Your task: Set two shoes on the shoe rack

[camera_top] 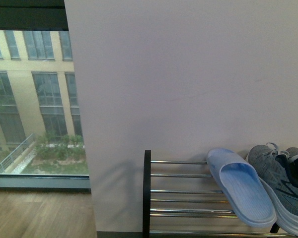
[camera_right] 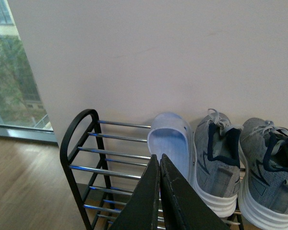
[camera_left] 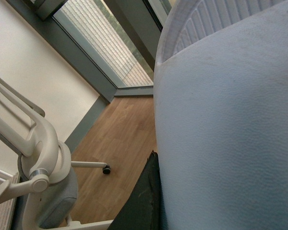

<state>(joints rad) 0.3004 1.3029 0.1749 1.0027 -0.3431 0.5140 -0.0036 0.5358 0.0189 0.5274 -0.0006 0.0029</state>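
Two grey knit shoes (camera_right: 217,160) (camera_right: 271,167) with white soles stand side by side on the top tier of the shoe rack (camera_right: 76,130), toes to the wall. In the front view one shoe (camera_top: 280,181) shows only partly on the rack (camera_top: 147,191). A light blue slipper (camera_right: 169,143) (camera_top: 242,187) lies beside them on the same tier. My right gripper (camera_right: 160,159) is shut and empty, hovering in front of that slipper. My left gripper (camera_left: 155,160) is shut on a light blue slipper (camera_left: 225,134) that fills its view; one dark finger (camera_left: 141,201) shows.
A pale wall (camera_top: 188,74) stands behind the rack. A window (camera_top: 35,99) and wood floor (camera_top: 39,213) lie to the left. A white office chair (camera_left: 33,163) stands on the floor in the left wrist view.
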